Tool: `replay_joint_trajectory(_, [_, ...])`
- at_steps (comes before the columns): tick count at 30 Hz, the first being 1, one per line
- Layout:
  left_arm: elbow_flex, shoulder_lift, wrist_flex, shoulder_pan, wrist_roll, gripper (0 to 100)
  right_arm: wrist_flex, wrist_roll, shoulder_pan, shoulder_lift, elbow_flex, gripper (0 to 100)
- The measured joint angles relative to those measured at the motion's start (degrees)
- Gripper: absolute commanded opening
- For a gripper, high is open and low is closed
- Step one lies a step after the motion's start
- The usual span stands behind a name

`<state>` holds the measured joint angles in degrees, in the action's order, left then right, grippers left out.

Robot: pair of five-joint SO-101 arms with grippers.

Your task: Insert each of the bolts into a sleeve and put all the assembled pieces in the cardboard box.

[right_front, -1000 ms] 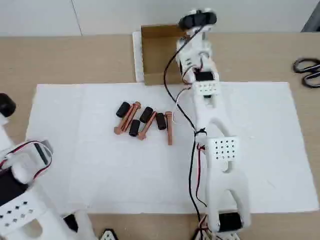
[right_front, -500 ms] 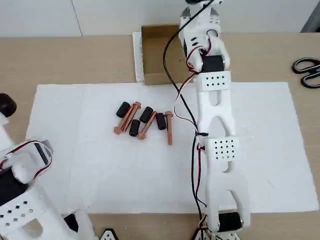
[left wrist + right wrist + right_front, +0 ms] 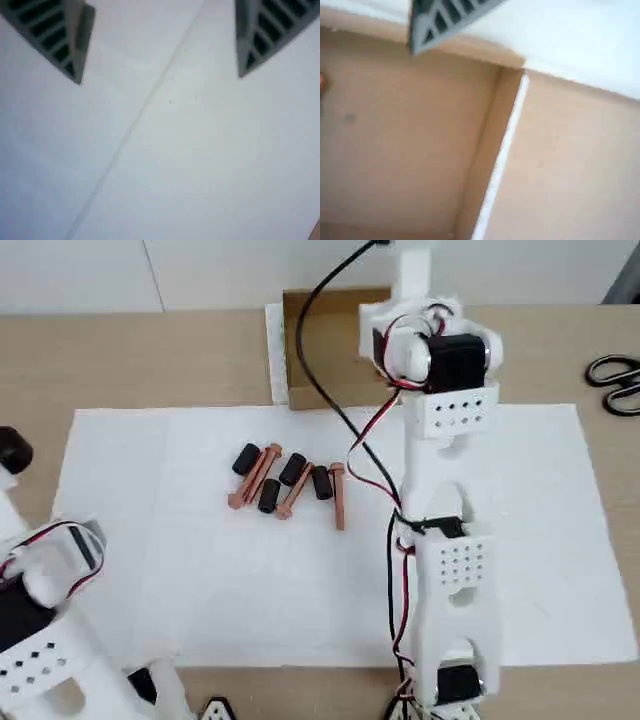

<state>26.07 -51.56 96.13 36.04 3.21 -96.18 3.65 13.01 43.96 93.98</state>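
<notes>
Several copper bolts (image 3: pixel 338 496) and several black sleeves (image 3: pixel 268 495) lie loose in a cluster on the white mat (image 3: pixel 180 570), none assembled. The cardboard box (image 3: pixel 318 345) stands open at the mat's far edge. My right arm (image 3: pixel 440 360) stretches up over the box's right side. In the right wrist view a grey ribbed part of my right gripper (image 3: pixel 445 20) hangs above the brown box floor (image 3: pixel 395 150) and its wall (image 3: pixel 487 150). My left gripper (image 3: pixel 160 75) is open over bare mat, at the near left, far from the parts.
Black scissors (image 3: pixel 615 380) lie on the wooden table at the far right. A white strip (image 3: pixel 272 350) runs along the box's left side. My left arm's base (image 3: pixel 40 640) fills the near-left corner. Bare mat surrounds the cluster.
My right arm has risen and swung slightly right above the box. The bolts, the sleeves and the left arm have stayed where they were.
</notes>
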Motion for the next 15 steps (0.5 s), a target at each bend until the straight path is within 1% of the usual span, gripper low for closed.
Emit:
replay_joint_trajectory(6, [0.0,0.0,0.0,0.0,0.0,19,-1.76,0.0,3.08,-0.53,-0.18,24.2])
replay_joint_trajectory(11, [0.0,0.0,0.0,0.0,0.09,19,-2.02,0.0,3.16,-1.49,-5.63,24.1])
replay_joint_trajectory(15, [0.0,0.0,0.0,0.0,0.0,19,-2.02,0.0,3.25,-8.88,-11.69,24.1])
